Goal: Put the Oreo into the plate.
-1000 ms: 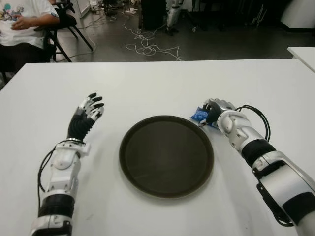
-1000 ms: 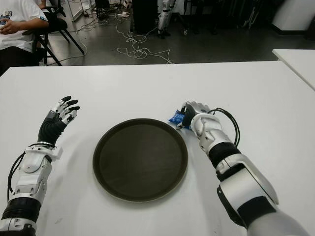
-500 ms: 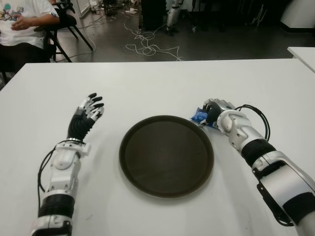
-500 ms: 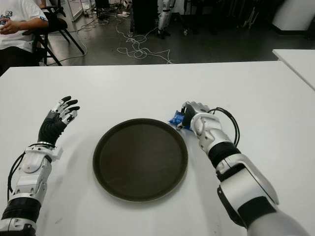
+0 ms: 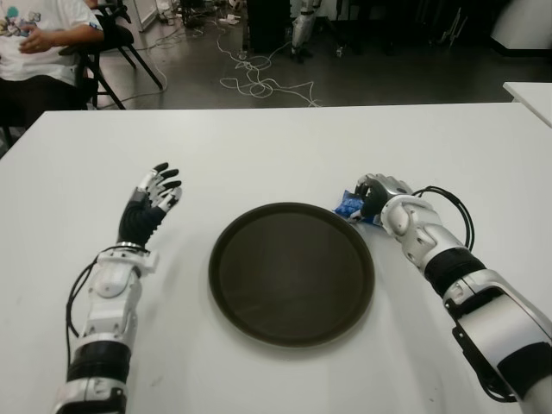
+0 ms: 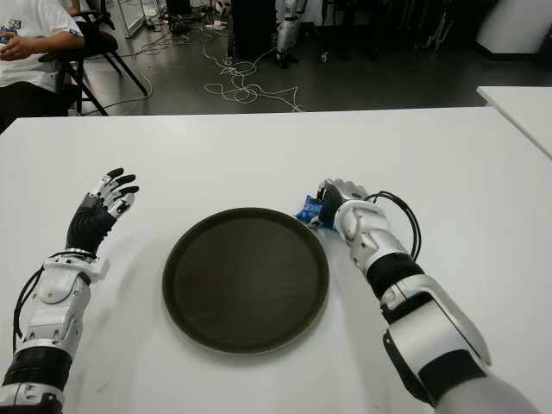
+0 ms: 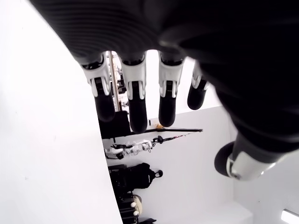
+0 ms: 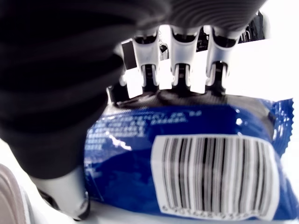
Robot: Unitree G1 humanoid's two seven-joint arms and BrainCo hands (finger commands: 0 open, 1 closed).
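Right robot hand (image 5: pixel 377 191) has its fingers curled over the one blue Oreo (image 5: pixel 350 205) pack, sitting on the surface (image 5: pixel 276 147) just beside the plate's (image 5: pixel 291 272) rim. I'd firm up the grip, lift clear of the rim, then release mid-plate. Left robot hand (image 5: pixel 153 200) is spread, empty, left of the single plate.

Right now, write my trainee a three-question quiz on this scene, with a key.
1. True or false: the Oreo packet already lies in the plate.
2. Which hand grips the packet? A: left hand. B: right hand.
3. Fill in: the packet shows just outside the plate's ____ rim, on the robot's right.

Key
1. False: it sits on the table beside the plate's rim.
2. B: its fingers curl over the packet; the left hand is spread and holds nothing.
3. far
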